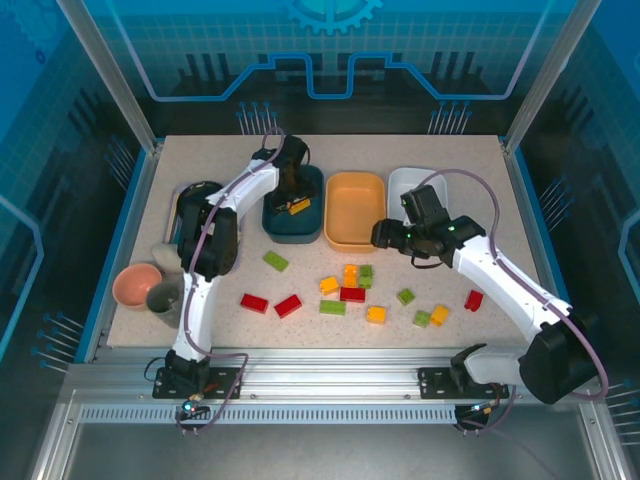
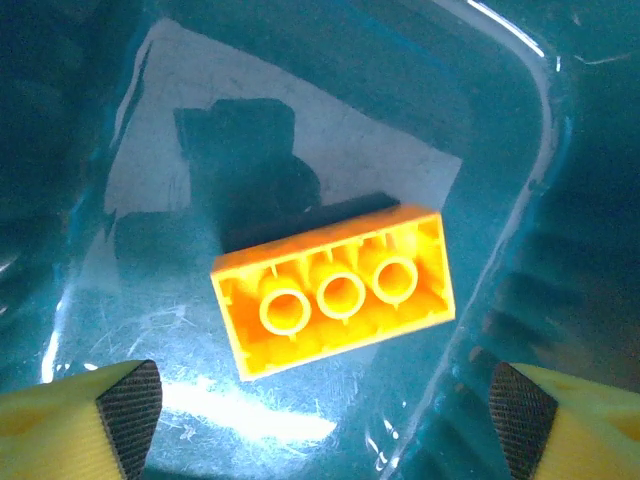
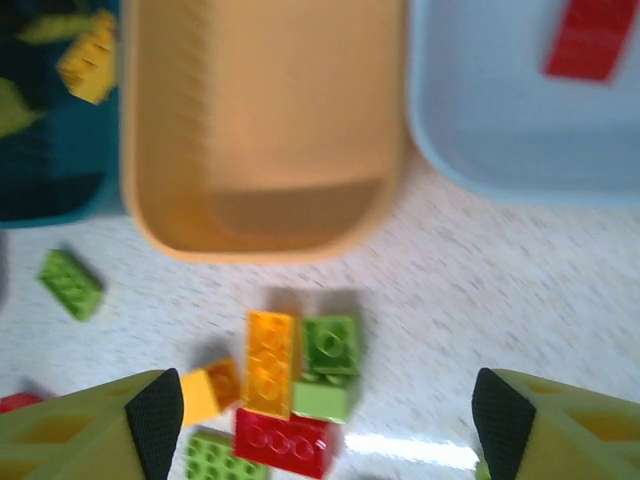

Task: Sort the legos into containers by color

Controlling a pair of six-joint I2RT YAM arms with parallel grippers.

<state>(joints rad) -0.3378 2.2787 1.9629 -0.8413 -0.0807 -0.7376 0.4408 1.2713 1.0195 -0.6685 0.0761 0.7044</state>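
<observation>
My left gripper [image 1: 292, 198] hangs open over the dark teal container [image 1: 316, 228]. In the left wrist view an orange-yellow lego [image 2: 335, 300] lies upside down on that container's floor [image 2: 120, 330], free of my left gripper [image 2: 325, 425], whose pads [image 2: 130, 410] stand wide apart. My right gripper [image 1: 384, 235] is open by the front right corner of the orange container [image 1: 355, 190]. Below my right gripper [image 3: 325, 425] lies a cluster of orange [image 3: 270, 360], green [image 3: 332, 345] and red [image 3: 285, 440] legos. The white container [image 3: 500, 130] holds a red lego [image 3: 590, 40].
Several loose legos are spread over the table's front half, among them a green one [image 1: 276, 261], two red ones [image 1: 254, 302] and a red one at the right [image 1: 473, 299]. A pink bowl [image 1: 137, 285] and a lavender tray [image 1: 178, 215] stand at the left.
</observation>
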